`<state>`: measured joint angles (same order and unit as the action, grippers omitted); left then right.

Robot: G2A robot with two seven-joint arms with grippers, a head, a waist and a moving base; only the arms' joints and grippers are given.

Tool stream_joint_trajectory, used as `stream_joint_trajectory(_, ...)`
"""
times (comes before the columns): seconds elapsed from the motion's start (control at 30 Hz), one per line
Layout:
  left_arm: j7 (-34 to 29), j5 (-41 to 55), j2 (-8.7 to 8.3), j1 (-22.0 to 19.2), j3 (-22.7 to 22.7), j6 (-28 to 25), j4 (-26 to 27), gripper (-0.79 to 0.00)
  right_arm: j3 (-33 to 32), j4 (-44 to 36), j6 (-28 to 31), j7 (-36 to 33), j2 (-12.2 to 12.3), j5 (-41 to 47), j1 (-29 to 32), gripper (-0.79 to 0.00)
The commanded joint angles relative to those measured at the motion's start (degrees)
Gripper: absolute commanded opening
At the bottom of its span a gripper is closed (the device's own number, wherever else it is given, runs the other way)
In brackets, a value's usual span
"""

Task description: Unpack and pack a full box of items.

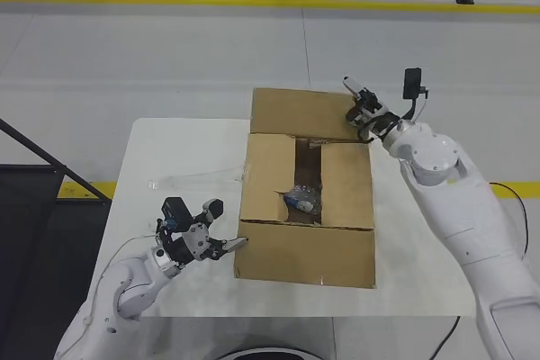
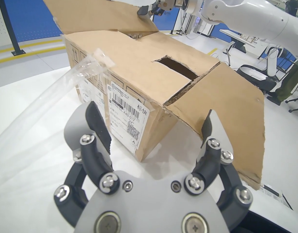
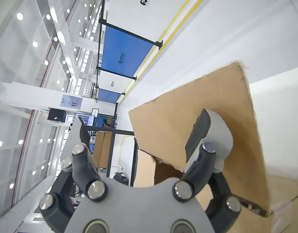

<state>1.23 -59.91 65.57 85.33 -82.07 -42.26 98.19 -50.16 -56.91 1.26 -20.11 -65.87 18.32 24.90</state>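
A cardboard box (image 1: 346,184) stands mid-table with its flaps spread; a gap between the inner flaps shows a wrapped item (image 1: 303,198) inside. My left gripper (image 1: 227,243) is open low over the table at the box's near left corner (image 2: 149,127), with the corner between its fingers (image 2: 98,122) and the near flap (image 2: 224,122) beside it. My right gripper (image 1: 364,115) is open at the right edge of the raised far flap (image 1: 306,112). One fingertip (image 3: 202,127) rests against that flap (image 3: 212,98); the other stands free.
A strip of clear tape (image 1: 193,177) trails from the box's left side (image 2: 85,69) across the white table (image 1: 162,153). A black panel (image 1: 27,225) stands left of the table.
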Motion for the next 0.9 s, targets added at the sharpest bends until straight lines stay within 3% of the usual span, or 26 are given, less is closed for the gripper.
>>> stream_joint_trajectory(0.0, 0.09, 0.1, -0.03, 0.0, 0.05, 0.14, -0.03, 0.0, 1.25, 2.79, -0.27, -0.13, -0.85, -0.37, -1.29, 0.0)
stream_joint_trajectory(0.43, 1.64, -0.38, -0.22, 0.25, 0.31, 0.82, 0.67, 0.0, 3.03, 13.64, 3.66, -4.2, -4.27, 0.34, -5.3, 0.0)
stream_joint_trajectory(0.63, 5.65, 2.6, -0.27, 2.08, -2.49, 4.12, 1.11, 0.0, -0.63, 9.2, 9.65, -13.46, -3.0, 2.39, -2.98, 0.0)
stream_joint_trajectory(0.87, 4.03, 3.12, -0.05, 0.8, -2.33, 9.72, -2.27, 0.0, -4.08, -2.13, 8.68, -29.08, -0.19, -0.59, 2.51, 0.0)
